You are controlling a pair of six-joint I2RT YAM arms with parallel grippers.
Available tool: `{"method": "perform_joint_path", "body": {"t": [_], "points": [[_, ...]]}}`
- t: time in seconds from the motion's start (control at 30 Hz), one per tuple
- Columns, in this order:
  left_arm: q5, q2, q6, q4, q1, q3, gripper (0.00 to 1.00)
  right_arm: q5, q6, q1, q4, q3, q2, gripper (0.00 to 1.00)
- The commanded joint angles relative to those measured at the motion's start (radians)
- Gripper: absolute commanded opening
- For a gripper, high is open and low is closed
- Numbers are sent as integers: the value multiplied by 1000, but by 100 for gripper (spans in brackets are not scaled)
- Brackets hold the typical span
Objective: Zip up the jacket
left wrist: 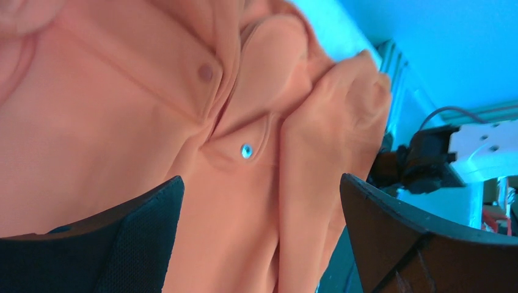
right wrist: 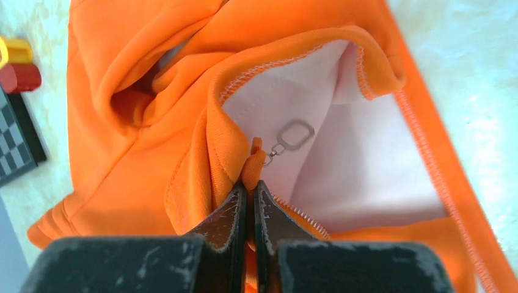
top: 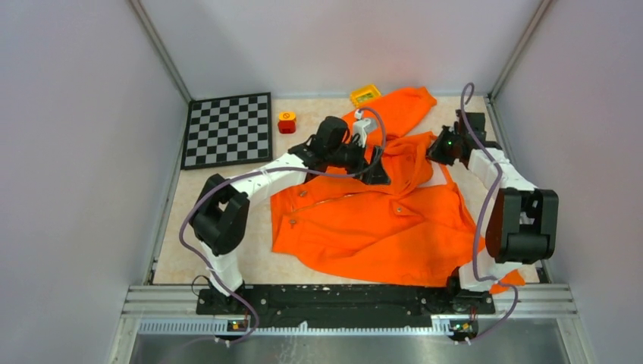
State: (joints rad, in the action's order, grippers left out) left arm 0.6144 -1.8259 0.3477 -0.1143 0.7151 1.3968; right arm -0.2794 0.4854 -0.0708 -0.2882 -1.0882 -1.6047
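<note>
Where the jacket (top: 379, 227) is lying: it is sprawling rumpled across the middle of the desk (top: 311, 106), front gaping toward the collar, one sleeve reaching toward the far wall.
Right hand (right wrist: 250, 183): I am clenching it on the orange edge just under the zipper pull (right wrist: 293, 134), with pale lining showing beside it.
Left hand (left wrist: 262, 244): I am holding it released, fingers wide apart over a fold bearing a silver snap (left wrist: 246, 151).
Progress: I am judging the zip partly done; the lower front is closed and only the part toward the collar is open.
Remaining: drawing the slider the rest of the way to the collar.
</note>
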Motion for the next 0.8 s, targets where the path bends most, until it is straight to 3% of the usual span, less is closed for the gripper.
{"method": "perform_joint_path", "body": {"t": [0.0, 0.17, 0.4, 0.67, 0.77], "points": [[52, -16, 139, 341, 4, -18, 99, 35, 1, 64, -154, -43, 56, 0], [-57, -101, 120, 645, 24, -70, 99, -120, 138, 65, -30, 51, 105, 0], [-56, -250, 103, 864, 48, -51, 99, -170, 228, 65, -9, 69, 115, 0], [-118, -384, 152, 889, 91, 54, 98, -186, 271, 65, 23, 117, 162, 0], [-139, -436, 193, 829, 92, 126, 91, -181, 269, 65, 28, 122, 174, 0]]}}
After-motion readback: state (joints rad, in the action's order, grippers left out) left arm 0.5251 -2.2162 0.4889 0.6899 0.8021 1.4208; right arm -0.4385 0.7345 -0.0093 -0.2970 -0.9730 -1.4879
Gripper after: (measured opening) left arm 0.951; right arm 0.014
